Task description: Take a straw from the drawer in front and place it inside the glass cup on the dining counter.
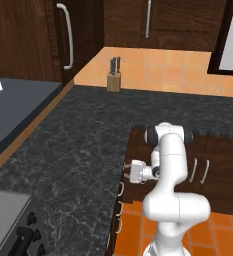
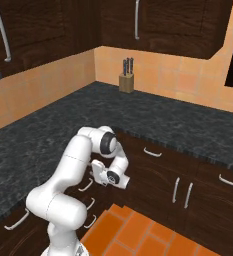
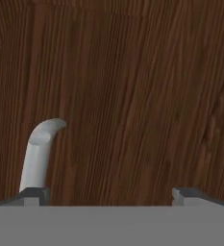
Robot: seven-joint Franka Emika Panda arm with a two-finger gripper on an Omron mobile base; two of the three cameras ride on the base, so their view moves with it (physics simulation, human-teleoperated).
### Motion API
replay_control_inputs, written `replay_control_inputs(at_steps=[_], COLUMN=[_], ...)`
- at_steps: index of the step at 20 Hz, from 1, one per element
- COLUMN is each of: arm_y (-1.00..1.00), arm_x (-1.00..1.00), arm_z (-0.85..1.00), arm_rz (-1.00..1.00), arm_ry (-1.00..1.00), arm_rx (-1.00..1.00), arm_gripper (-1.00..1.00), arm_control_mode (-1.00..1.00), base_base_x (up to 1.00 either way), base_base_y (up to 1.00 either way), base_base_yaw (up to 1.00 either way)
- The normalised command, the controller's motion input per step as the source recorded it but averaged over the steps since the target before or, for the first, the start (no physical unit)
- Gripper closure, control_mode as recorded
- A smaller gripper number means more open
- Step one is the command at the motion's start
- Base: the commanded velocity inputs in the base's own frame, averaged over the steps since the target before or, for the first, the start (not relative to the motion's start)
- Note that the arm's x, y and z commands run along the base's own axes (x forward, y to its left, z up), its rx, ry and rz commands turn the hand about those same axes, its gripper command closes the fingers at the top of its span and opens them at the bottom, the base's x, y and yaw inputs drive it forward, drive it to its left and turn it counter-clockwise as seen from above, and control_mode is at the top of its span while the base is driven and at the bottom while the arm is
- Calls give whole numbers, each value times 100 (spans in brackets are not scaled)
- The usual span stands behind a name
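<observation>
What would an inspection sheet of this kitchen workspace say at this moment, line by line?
Surface: black speckled granite counter, L-shaped.
Job's things: dark brown wooden drawer front close before the hand, shut; its curved silver handle beside one fingertip.
Clutter: wooden knife block at the back wall.
Grippers: two-finger gripper open, fingertips wide apart, holding nothing.
Cables: nothing seen.
Surroundings: tall dark cupboard doors, orange tiled wall and floor.

The white Franka arm with dark joints rises from its base, folds at a high elbow, then bends back down; its wrist turns sideways at mid height; the two-finger gripper (image 1: 126, 170) points level, away from the arm; in the hand view its small dark fingertips (image 3: 34, 194) stand wide apart.
</observation>
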Motion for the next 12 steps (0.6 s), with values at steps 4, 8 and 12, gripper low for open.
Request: replay_control_inputs(at_steps=[4, 8, 12], arm_y=[21, 16, 4], arm_x=[-19, -6, 0], arm_z=[0, 1, 20], arm_rz=[0, 0, 0], arm_ry=[-27, -19, -4], arm_rx=[0, 0, 0], arm_gripper=[-100, -100, -100], arm_control_mode=[-100, -100, -100], base_base_x=[0, 0, 0], base_base_y=[0, 0, 0], base_base_yaw=[0, 0, 0])
